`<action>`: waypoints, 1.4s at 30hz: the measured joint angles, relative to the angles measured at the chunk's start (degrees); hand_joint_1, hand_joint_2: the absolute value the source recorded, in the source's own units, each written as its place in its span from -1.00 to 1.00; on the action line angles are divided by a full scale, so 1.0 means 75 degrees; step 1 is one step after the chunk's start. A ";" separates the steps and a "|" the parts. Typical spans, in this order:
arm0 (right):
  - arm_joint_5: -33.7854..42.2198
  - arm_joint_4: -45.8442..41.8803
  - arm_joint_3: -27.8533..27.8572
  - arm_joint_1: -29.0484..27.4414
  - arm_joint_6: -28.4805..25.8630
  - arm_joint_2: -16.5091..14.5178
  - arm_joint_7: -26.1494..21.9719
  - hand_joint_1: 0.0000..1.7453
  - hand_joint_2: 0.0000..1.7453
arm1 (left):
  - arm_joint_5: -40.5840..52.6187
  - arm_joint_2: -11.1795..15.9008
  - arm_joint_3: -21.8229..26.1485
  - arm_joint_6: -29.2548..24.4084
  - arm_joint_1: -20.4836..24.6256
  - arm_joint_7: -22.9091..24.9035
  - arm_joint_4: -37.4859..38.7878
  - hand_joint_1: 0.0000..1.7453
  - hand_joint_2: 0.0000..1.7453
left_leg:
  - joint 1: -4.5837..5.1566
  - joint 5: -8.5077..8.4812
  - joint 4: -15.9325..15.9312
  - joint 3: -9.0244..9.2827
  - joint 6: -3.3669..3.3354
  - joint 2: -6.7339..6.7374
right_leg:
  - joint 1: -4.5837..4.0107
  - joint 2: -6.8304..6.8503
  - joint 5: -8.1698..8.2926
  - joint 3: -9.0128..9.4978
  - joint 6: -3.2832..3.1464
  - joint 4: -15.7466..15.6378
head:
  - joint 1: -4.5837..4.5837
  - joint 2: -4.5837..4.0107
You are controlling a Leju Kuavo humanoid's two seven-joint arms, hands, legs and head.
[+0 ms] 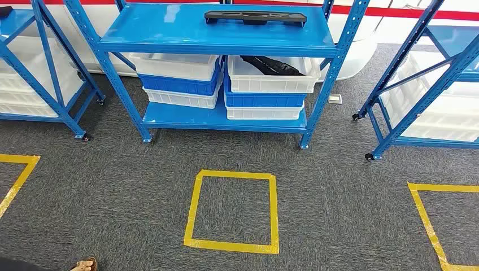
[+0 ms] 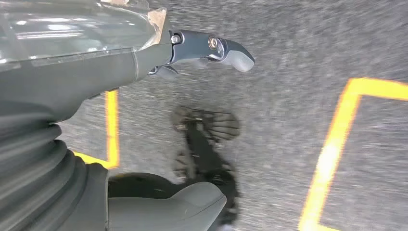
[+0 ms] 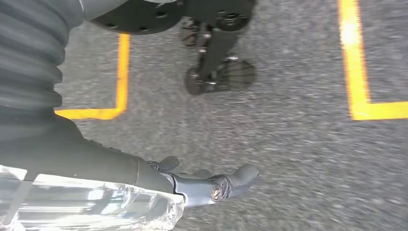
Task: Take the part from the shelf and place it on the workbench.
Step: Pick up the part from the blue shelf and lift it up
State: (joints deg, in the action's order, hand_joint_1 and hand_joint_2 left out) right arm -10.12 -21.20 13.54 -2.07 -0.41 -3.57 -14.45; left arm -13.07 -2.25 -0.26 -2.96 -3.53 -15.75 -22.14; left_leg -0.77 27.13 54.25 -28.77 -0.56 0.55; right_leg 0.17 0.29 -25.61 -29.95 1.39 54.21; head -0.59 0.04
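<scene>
Head view shows the long flat black plastic part lying on the top board of the blue steel shelf rack, well ahead of me across the grey carpet, beyond the yellow tape square on the floor. Its long axis runs side to side, across my line of approach, and it sits slightly right of the shelf's middle, so I judge my right hand the marginally nearer one. My left hand hangs at my side over the carpet, fingers loose and holding nothing. My right hand hangs likewise, fingers apart and empty. Both are far from the part; I must walk closer before reaching.
</scene>
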 joint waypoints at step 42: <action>-0.4111 -0.3352 -0.2561 0.4102 -0.3286 -0.1480 -0.0798 -1.00 1.00 | 0.1810 -0.1093 0.0463 -0.0948 0.2112 -0.3131 0.0286 -1.00 -1.00 | 0.0005 -0.0040 0.0012 -0.0009 0.0002 0.0028 | -0.0020 -0.0031 0.0027 -0.0003 -0.0010 0.0012 | -0.0001 0.0000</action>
State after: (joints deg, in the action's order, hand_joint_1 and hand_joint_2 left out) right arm -40.95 -46.34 -5.67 28.70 -25.06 -14.67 -20.43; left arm 0.51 -10.45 3.21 -10.07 12.31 -39.23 -19.99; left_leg -0.73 26.83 54.35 -28.84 -0.54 0.76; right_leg 0.02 0.06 -25.40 -29.98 1.32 54.30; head -0.60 0.04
